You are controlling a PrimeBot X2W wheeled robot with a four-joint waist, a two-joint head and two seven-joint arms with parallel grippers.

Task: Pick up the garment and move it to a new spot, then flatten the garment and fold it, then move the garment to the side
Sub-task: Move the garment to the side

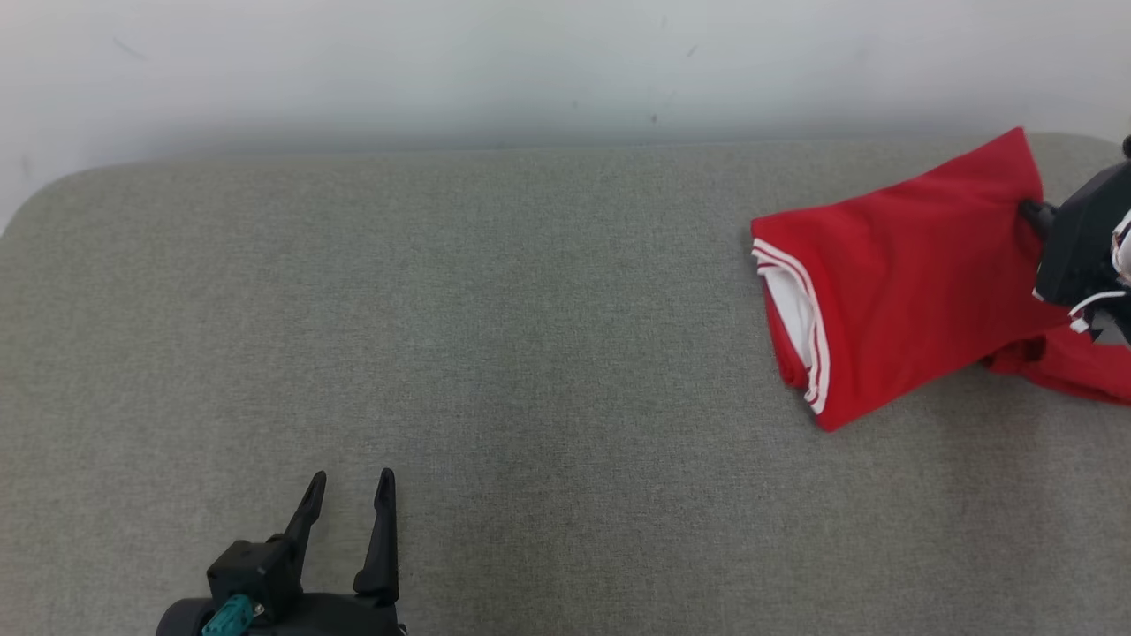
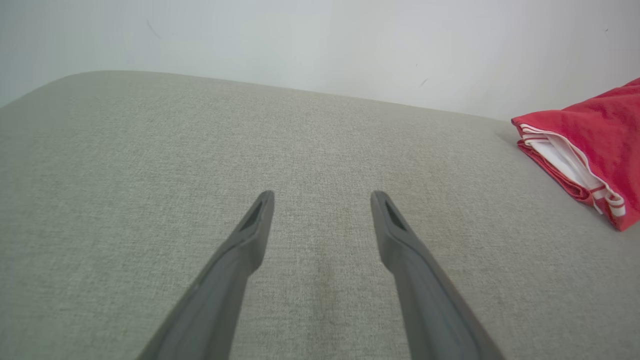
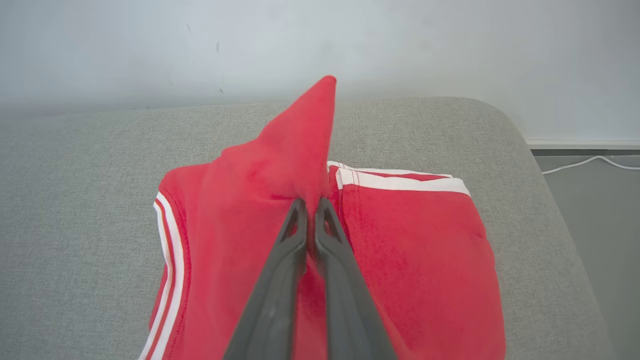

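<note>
A peak of the folded red garment (image 1: 892, 283) is pinched by the right gripper (image 3: 311, 206), apparently for sliding it aside; the left gripper (image 1: 352, 477) is parked wide and empty.

Folded red garment (image 1: 892, 291) with white trim, lying at the right of my grey padded table (image 1: 495, 336), with a white wall (image 1: 530, 62) behind. My right gripper (image 1: 1032, 212) meets the cloth's far corner. My left gripper (image 1: 352, 479) hovers at lower left, fingers parted.
</note>
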